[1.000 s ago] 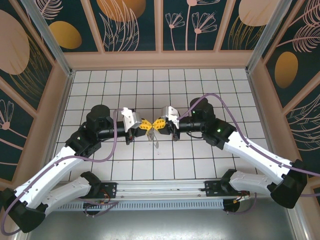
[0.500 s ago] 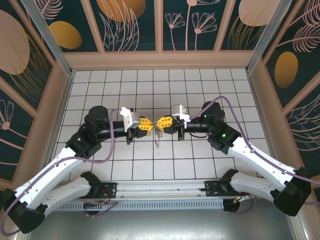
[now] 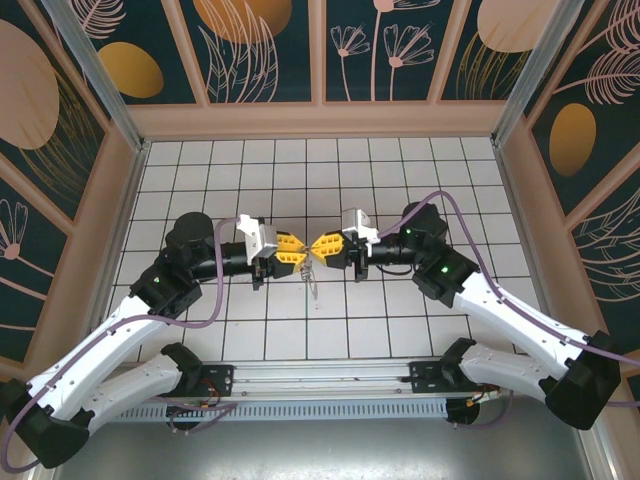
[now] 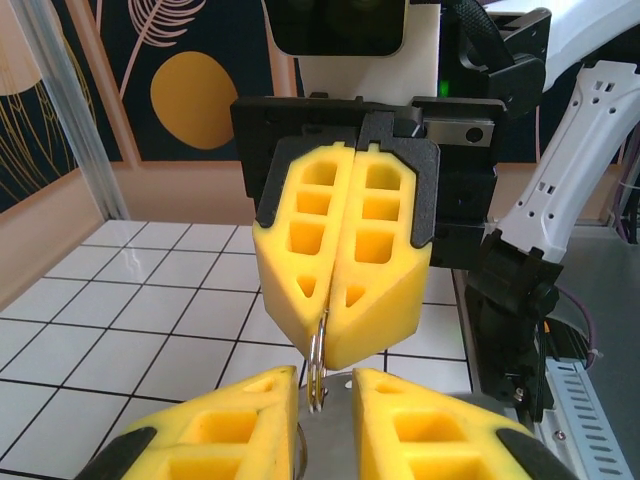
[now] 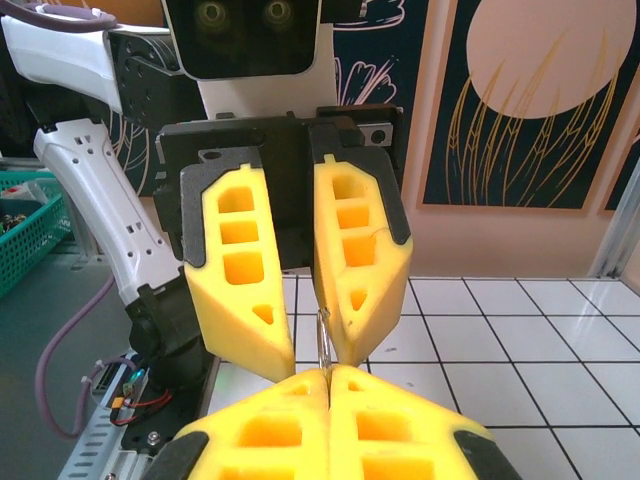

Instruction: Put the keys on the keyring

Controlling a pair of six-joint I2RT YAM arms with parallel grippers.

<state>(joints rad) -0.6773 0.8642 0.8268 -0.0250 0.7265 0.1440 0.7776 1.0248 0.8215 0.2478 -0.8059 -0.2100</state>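
My right gripper [image 5: 328, 372] is shut on the keyring [image 5: 323, 342], a thin silvery wire ring that stands edge-on out of its tips. Facing it, my left gripper [image 4: 325, 378] is open by a narrow gap, and the keyring [image 4: 318, 365] hangs inside that gap without touching the fingers. A flat grey metal piece with a small hole, the key [image 4: 335, 440], lies low between the left fingers. From above, both grippers [image 3: 298, 260] [image 3: 316, 247] meet tip to tip at mid-table, and a silvery piece [image 3: 312, 284] dangles below them. Whether the key is threaded on the ring I cannot tell.
The white tiled floor [image 3: 400, 180] is walled by tan panels on three sides. Purple cables [image 3: 225, 290] loop off both arms. A metal rail [image 3: 320, 385] runs along the near edge between the arm bases.
My left gripper has gone from shut to slightly open. The right gripper has turned and stayed shut on the ring.
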